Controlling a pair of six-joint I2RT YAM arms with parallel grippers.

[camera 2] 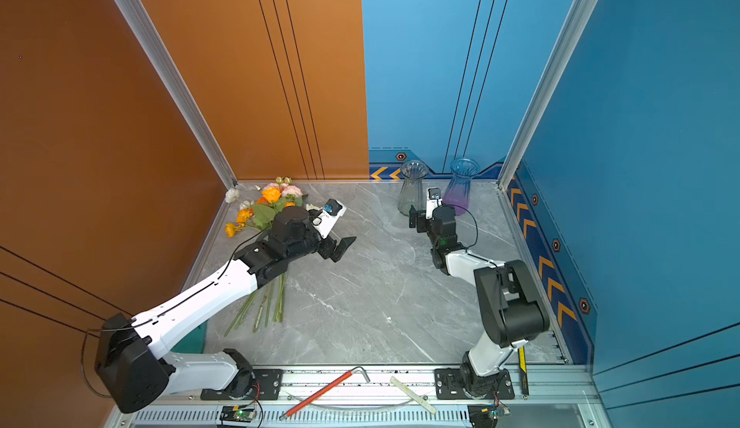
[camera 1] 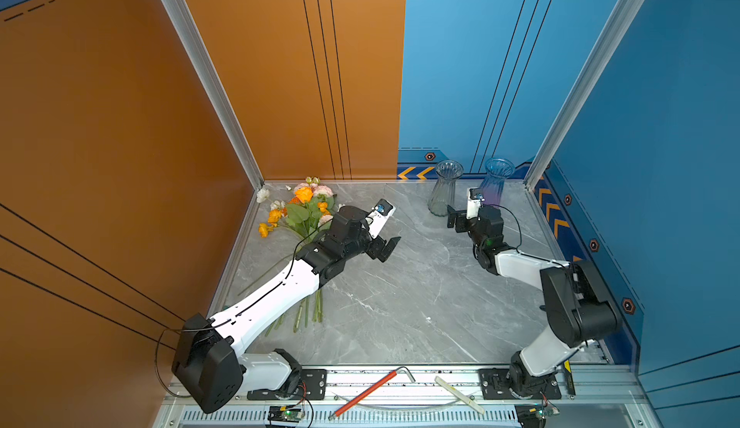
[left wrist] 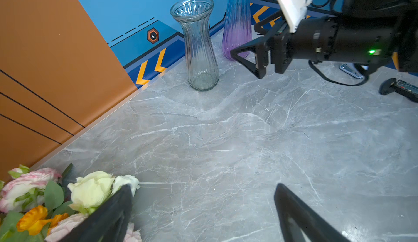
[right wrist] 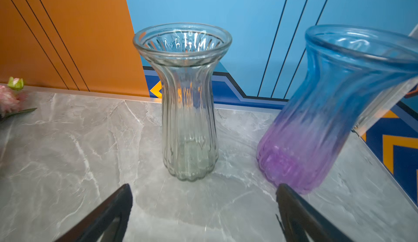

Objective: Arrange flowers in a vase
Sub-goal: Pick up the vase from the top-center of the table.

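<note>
Lying beside the wide-apart left pincer (camera 1: 390, 249), the flowers (camera 1: 304, 214) are ungripped; right pincer (camera 1: 452, 218) apart too.

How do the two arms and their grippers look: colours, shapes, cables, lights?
The left arm and right arm have white shells on the long links and black joint housings. Each carries a thin black cable. The left gripper and right gripper are black, with triangular open-frame jaws; each bears a white camera bracket. A green light glows on the right wrist.
</note>
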